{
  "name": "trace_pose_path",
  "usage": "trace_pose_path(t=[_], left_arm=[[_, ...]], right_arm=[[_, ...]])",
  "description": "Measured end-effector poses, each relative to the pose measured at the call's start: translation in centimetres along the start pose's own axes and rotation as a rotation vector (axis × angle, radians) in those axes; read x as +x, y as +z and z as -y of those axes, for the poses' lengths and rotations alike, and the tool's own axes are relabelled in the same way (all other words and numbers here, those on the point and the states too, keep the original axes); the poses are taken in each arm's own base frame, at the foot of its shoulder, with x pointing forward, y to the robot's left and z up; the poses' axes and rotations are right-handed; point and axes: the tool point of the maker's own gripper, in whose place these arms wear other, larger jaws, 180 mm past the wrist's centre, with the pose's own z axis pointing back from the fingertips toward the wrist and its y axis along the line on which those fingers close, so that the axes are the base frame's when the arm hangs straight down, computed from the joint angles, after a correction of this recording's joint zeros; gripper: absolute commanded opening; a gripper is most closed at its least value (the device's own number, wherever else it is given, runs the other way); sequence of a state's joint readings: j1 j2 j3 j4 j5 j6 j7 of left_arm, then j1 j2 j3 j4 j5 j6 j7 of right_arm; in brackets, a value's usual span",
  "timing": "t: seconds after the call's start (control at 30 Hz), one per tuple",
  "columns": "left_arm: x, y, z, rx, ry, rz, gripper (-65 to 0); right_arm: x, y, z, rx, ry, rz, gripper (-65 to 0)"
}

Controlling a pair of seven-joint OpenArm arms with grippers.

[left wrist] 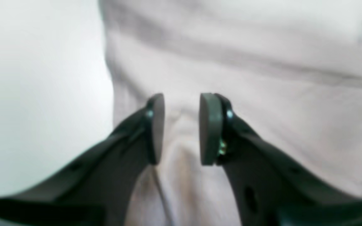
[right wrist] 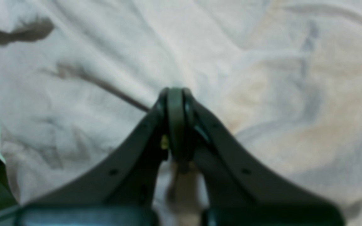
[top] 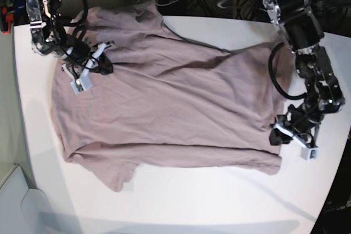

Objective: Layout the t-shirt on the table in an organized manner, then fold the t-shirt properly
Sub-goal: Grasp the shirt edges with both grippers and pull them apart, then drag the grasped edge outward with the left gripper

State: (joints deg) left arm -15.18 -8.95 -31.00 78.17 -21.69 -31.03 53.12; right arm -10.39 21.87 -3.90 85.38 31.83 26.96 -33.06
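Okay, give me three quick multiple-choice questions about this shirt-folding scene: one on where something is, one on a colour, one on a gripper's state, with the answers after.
1. Where does the left gripper sit in the base view?
A. At the shirt's right edge
B. At the shirt's middle
C. Off the table

2. What colour is the soft, wrinkled short-sleeved t-shirt?
A. Navy blue
B. Dusty mauve-brown
C. Bright green

3. How do the right gripper's jaws stand?
A. Wide open
B. Out of view
C. Closed together

Answers: 1 A, it sits at the cloth's right edge on the smooth white table; 2 B, base view shows mauve-brown; 3 C, the right wrist view shows no gap.
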Motion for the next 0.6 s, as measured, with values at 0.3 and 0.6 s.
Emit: trace_pose_path(t=[0.3,0.6], left_arm=[[-7.0,8.0,3.1,-0.002,-0.112,-0.071,-42.4],[-11.3,15.6,-1.9,0.148,0.044,-0.082,-22.3]], right_arm=[[0.3,0.1,-0.2,-0.002,0.021,-0.006,-65.0],[2.8,0.7,-1.4,0.012,0.072,0.054,-65.0]])
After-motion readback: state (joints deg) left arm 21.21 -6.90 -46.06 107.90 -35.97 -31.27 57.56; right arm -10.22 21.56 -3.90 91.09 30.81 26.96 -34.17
